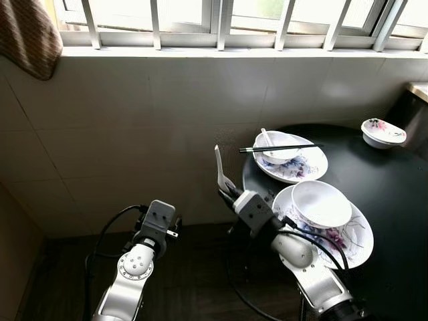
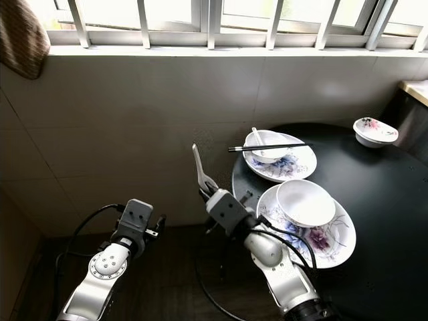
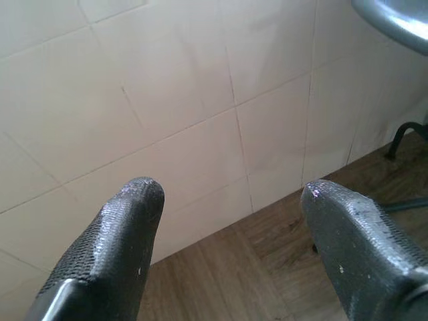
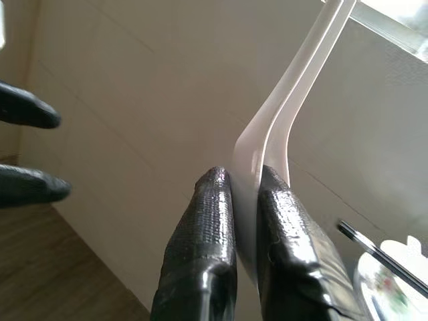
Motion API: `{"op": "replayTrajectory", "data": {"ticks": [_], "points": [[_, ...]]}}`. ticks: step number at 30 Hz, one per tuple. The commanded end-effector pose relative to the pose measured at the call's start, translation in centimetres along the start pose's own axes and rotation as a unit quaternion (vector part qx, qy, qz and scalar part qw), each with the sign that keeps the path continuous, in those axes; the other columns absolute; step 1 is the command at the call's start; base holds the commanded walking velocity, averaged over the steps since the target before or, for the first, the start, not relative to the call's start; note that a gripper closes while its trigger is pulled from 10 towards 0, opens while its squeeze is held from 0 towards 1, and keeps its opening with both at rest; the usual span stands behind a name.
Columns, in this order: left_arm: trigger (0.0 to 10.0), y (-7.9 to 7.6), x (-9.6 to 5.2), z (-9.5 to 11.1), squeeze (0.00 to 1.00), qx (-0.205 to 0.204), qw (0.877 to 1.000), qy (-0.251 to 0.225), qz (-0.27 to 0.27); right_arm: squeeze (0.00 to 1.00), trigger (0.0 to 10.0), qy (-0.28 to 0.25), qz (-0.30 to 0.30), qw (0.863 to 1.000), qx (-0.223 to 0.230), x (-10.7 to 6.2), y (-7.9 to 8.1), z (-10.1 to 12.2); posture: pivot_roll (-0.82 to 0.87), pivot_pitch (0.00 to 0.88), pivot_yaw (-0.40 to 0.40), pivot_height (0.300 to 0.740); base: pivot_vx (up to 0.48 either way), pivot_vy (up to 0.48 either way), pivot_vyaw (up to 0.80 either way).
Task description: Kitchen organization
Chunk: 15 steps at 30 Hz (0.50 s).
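The right gripper is raised to the left of the round black table, just off its edge; its two fingers are pressed together on the bowl end of a white spoon, and the handle of the spoon stands up in front of the tiled wall. The left gripper is low on the left side, over the wooden floor and near the wall; its fingers are wide apart and hold nothing.

On the near part of the table lies a flowered plate with an empty white bowl on it, close to the right arm; farther away lies a second flowered plate, and on it stands a smaller bowl with another white spoon inside; a pair of black chopsticks rests across this bowl. At the far right of the table stands a small flowered bowl, well apart from the plates. Above the wall runs a barred window; a brown cloth hangs at the far left.
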<state>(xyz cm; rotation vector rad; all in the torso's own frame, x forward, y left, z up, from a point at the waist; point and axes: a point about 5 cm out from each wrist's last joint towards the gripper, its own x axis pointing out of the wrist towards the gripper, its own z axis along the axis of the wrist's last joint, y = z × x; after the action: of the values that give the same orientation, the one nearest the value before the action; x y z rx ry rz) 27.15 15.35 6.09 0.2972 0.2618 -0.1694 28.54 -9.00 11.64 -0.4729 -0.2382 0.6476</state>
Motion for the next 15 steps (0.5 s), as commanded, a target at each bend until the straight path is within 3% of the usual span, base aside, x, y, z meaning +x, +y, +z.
{"op": "replayTrajectory", "data": {"ticks": [1, 7, 15], "points": [[10.0, -0.4, 0.1, -0.1, 0.0, -0.005, 1.0, 0.002, -0.005, 0.0, 0.0, 0.0, -0.014, 1.0, -0.01, 0.0, -0.4, 0.3, 0.05, 0.0, -0.051, 0.74, 0.0, 0.0, 0.8], [10.0, -0.4, 0.2, -0.2, 0.0, -0.002, 1.0, 0.007, -0.01, 0.0, 0.0, 0.012, -0.071, 0.997, -0.013, 0.3, -1.5, 0.1, 0.05, 0.0, -0.05, 0.74, 0.0, 0.396, 0.8], [10.0, -0.2, 0.2, -0.1, 0.0, 0.0, 1.0, 0.002, -0.006, 0.0, 0.0, 0.007, -0.089, 0.996, -0.011, 0.8, -1.5, 0.4, 0.06, 0.0, -0.048, 0.74, 0.0, 0.471, 0.8]]}}
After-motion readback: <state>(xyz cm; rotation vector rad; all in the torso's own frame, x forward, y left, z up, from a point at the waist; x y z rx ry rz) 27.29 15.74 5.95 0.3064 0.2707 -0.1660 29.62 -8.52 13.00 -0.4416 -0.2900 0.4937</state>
